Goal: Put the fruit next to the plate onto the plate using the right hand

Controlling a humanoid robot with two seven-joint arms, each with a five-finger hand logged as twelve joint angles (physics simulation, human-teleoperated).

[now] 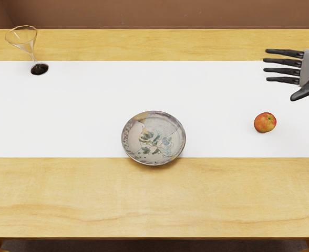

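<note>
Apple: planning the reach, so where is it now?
In the head view the apple lies on the white runner at right, apart from the plate, nearer the open right hand.

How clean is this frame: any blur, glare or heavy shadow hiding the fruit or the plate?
Head view: sharp and evenly lit, no glare; apple and plate throw only faint soft shadows on the white runner; the right hand, fingers spread, is cropped by the right edge.

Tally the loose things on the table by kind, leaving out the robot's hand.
apple: 1
plate: 1
cocktail glass: 1
Total: 3
The right hand is open and holds none of them.
</note>
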